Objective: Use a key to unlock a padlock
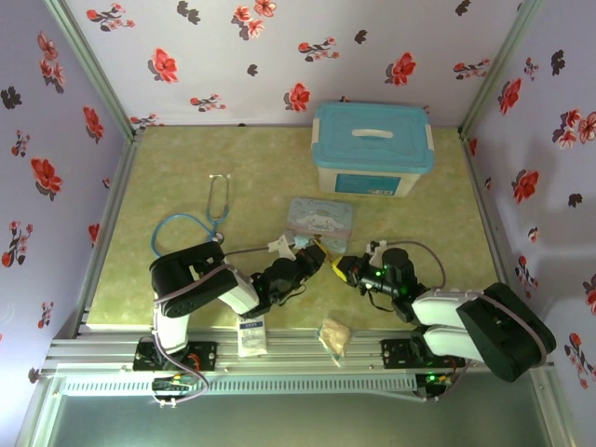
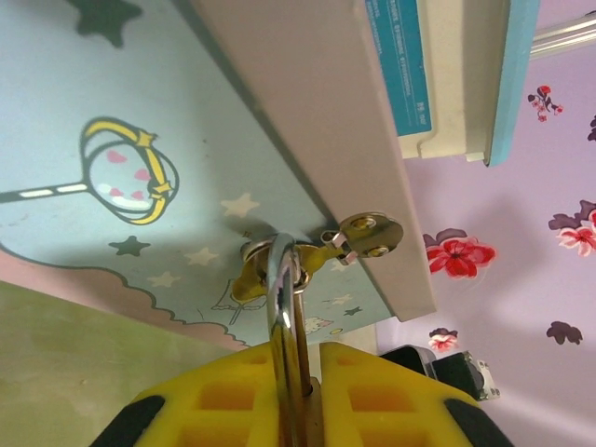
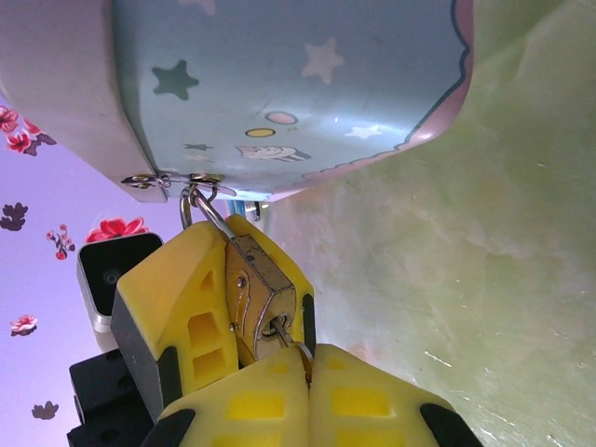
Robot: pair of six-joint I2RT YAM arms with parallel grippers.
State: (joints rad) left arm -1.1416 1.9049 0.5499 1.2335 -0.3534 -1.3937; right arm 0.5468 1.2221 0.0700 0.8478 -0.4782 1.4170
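Small booth seen from above: flowered lavender walls around a pale green tabletop.

Three walls close in the table: the back wall (image 1: 279, 56), the left wall (image 1: 47, 168) and the right wall (image 1: 549, 140). All are covered in soft lavender with scattered red blossoms and smaller dark ones. Slim silvery metal posts (image 1: 93, 70) run up the two back corners. The tabletop (image 1: 186, 158) is a mottled yellow-green surface, softly and evenly lit, with faint shadows. A silvery aluminium rail (image 1: 289, 354) lies along its near edge. Just below the rail, a pale ribbed strip (image 1: 279, 383) glows brighter at its left end and is perhaps a light bar. Beneath that is a plain grey surface (image 1: 279, 424).
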